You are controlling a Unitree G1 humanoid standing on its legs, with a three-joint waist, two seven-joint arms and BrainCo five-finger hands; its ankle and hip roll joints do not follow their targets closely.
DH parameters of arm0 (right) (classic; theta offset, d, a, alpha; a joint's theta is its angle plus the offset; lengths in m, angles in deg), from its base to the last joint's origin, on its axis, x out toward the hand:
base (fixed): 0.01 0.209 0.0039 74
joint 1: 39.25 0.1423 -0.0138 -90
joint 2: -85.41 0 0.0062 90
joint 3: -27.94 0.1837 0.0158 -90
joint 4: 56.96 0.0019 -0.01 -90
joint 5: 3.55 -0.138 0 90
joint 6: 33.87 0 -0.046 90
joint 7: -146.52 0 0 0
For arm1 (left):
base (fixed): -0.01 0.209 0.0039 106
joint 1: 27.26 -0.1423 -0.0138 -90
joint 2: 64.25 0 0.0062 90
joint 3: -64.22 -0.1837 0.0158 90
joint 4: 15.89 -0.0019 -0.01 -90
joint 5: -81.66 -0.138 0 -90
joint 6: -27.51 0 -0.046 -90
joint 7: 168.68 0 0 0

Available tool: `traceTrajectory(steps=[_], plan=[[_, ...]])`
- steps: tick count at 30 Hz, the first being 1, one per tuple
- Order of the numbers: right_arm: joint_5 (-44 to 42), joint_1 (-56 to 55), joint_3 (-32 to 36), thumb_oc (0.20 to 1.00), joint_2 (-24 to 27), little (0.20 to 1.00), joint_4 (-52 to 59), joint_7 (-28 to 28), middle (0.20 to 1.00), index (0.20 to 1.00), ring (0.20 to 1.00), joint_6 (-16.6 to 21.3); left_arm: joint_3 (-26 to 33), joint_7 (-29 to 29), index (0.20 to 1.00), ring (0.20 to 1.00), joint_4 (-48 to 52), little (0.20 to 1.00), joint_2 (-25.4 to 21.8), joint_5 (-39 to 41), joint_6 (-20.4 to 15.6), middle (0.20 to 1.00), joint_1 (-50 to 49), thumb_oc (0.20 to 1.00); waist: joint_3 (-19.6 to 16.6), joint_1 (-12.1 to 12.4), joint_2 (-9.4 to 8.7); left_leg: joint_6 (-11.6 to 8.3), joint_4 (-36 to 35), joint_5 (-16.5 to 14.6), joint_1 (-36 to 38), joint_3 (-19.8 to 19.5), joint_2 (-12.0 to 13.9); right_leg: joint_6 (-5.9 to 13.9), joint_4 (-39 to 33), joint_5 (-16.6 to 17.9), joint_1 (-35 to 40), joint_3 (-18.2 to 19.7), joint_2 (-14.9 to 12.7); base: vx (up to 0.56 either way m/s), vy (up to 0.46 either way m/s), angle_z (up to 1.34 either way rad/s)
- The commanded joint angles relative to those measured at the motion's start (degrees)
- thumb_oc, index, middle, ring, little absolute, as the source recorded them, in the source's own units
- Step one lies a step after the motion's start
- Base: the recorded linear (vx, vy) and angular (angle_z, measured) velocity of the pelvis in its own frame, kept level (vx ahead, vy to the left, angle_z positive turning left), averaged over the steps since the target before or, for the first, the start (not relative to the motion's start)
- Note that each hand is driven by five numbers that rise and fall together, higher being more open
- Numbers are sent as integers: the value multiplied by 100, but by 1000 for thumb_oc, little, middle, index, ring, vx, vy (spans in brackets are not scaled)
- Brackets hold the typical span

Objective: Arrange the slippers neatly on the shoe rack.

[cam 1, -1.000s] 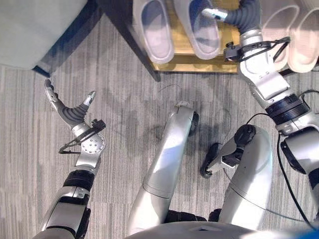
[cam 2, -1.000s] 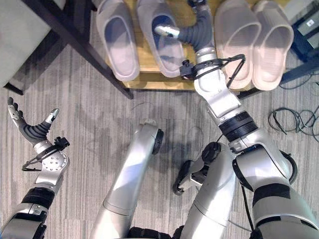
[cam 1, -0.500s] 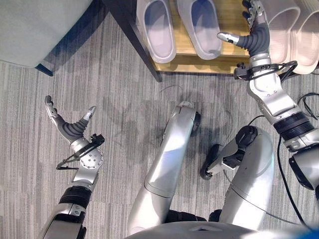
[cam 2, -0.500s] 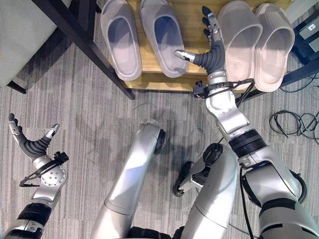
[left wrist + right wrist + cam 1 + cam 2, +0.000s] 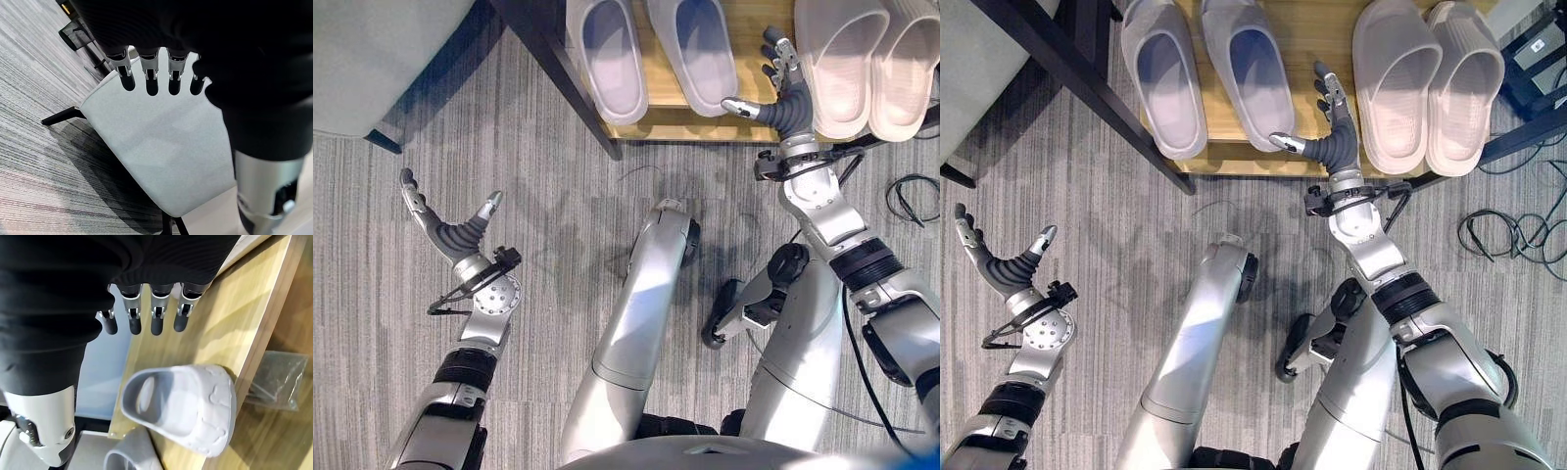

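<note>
Four slippers (image 5: 1246,69) sat paired on the shoe rack (image 5: 1317,39); the right hand (image 5: 1330,142), fingers spread empty at six o'clock, should withdraw without nudging them.

I get bright, even overhead light on the floor (image 5: 558,196). Soft shadows lie beside the chair leg (image 5: 570,83). My wrist views go dark and blurred at each cover, with mild edge bending.
</note>
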Motion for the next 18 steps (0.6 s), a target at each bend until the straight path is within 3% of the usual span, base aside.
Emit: traceTrajectory(steps=[1,18], plan=[[-193,355,87,1000,-116,1000,-9,68,1000,1000,1000,239,84,184,1000,1000,99,1000,-175,-92,-185,1000,-70,1000,-63,206,-173,-9,63,-725,578,-1465,-192,-460,128,982,-13,1009,-33,0,0,0],[-283,629,-387,1000,-785,1000,-504,525,1000,1000,1000,71,-12,138,1000,1000,39,1000,-156,-124,-253,1000,104,1000,-63,268,-98,-47,-51,-630,578,-1500,-243,-418,60,1065,6,958,-27,-2,0,0]])
